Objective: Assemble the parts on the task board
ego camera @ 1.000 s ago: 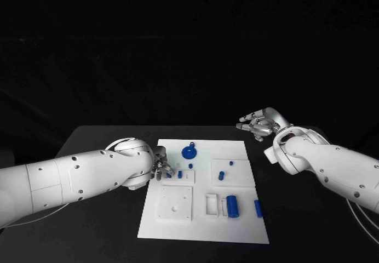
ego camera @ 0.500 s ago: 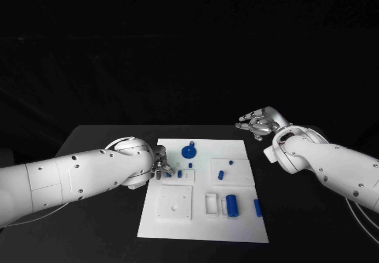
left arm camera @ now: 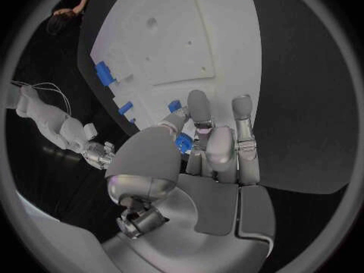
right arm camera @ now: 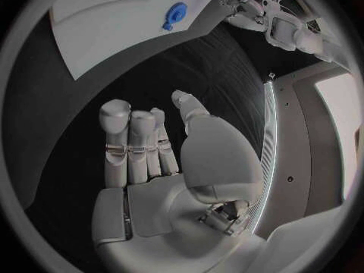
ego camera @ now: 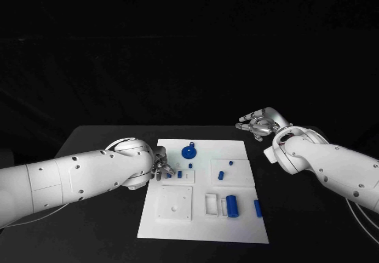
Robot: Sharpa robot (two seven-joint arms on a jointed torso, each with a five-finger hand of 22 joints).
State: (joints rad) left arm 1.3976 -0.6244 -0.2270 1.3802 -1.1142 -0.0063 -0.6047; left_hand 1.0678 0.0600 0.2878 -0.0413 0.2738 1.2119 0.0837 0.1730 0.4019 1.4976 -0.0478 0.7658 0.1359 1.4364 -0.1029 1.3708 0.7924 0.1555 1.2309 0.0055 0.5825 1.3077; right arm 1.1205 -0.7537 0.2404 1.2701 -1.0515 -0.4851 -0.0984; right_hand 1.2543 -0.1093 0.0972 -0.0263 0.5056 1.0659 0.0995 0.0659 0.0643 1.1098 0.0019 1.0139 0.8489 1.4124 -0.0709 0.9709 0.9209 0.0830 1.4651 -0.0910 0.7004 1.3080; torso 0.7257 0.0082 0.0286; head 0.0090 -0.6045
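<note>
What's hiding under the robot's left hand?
Under the left hand sits a small blue part on the task board. Fingers cover most of it, so its shape is hidden.

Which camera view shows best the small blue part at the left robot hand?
The left wrist view: the blue part sits close between the left robot hand's fingers. The head view shows only a blue speck beside that hand. The right wrist view does not settle it.

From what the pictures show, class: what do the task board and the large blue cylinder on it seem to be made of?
Task board: probably matte white plastic, judging by its flat, even, glare-free surface with moulded recesses. Large blue cylinder: likely plastic too, with solid uniform blue colour and a soft sheen. Neither material is certain.
</note>
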